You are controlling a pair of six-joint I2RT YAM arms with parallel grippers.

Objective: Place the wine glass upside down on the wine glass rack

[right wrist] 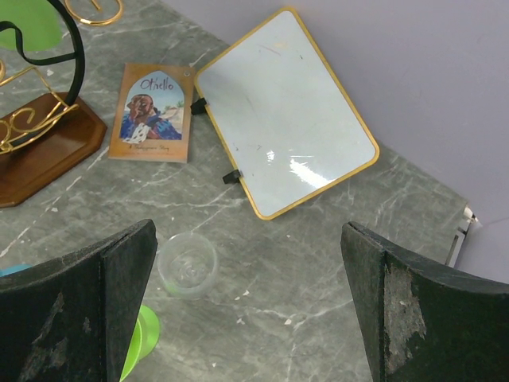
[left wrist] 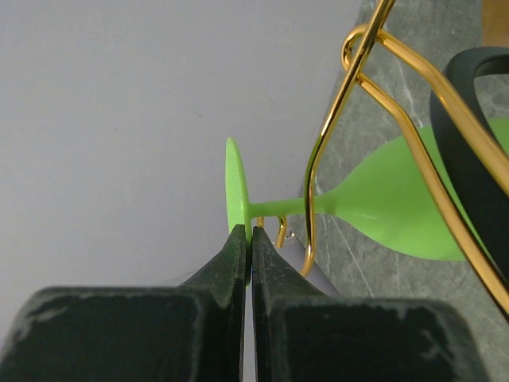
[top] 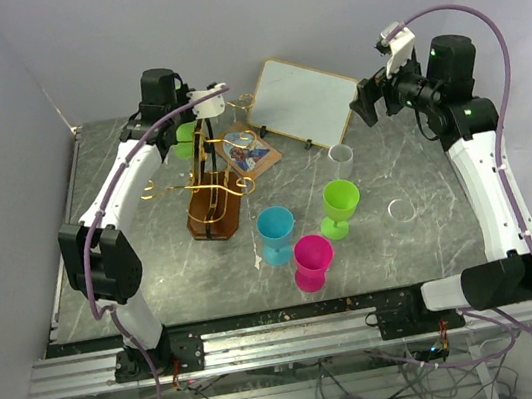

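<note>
Green wine glass (left wrist: 382, 211), stem inside gold rack wire (left wrist: 309, 239), jaws gripping foot

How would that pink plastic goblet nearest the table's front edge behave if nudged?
The pink plastic goblet would probably tip easily: wide bowl atop a narrow stem. It looks like light plastic, so likely hard to break. Fallen, it might roll in a curve.

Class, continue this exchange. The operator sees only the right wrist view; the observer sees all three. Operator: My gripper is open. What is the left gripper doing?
Observer: The left gripper is shut on the foot of a green wine glass.
Operator: Where is that glass?
Observer: Its stem crosses a gold wire arm of the rack.
Operator: Other glasses?
Observer: A blue glass, a pink glass and a second green glass stand upright on the table.
</note>
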